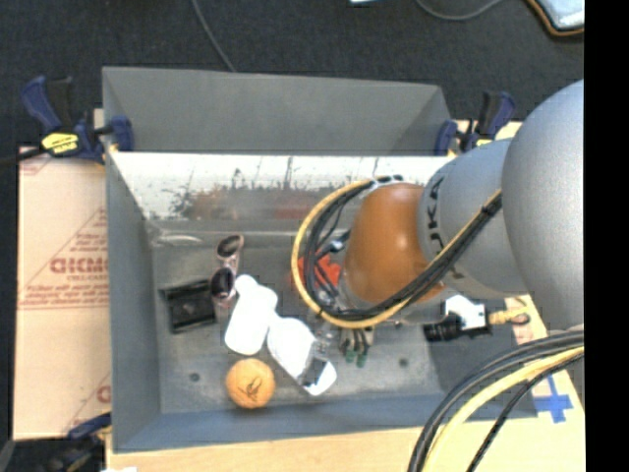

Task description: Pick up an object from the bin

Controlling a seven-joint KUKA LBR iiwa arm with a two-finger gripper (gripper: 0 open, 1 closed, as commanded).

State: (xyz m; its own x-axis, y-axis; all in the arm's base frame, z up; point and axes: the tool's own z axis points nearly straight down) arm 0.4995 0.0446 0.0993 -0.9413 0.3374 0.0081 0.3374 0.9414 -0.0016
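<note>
Since the task names no thing, the coming move turns on what lies nearest the gripper's tip. By the bin's (pixel 133 264) left wall, a flat black block (pixel 187 303) lies matte and angular on the floor. Just beside it are two small dark cylinders (pixel 226 264), glossy. Next come two white rounded pieces (pixel 251 318), smooth plastic by the look, touching each other and running diagonally toward the front edge. An orange ball (pixel 250 383), dull-skinned, sits near that edge. At the right end of the white row lies a small white-and-grey piece (pixel 317 374), its shape hard to make out. The gripper (pixel 349 350) hangs just to its right, near the middle of the front edge, under the orange wrist cover (pixel 388 244). Whether it is open or closed I cannot tell, and nothing shows held. The likeliest candidate therefore lies slightly left of the gripper, toward the front edge. By the right wall rests a white-and-black piece (pixel 457 321), possibly a tool.
</note>
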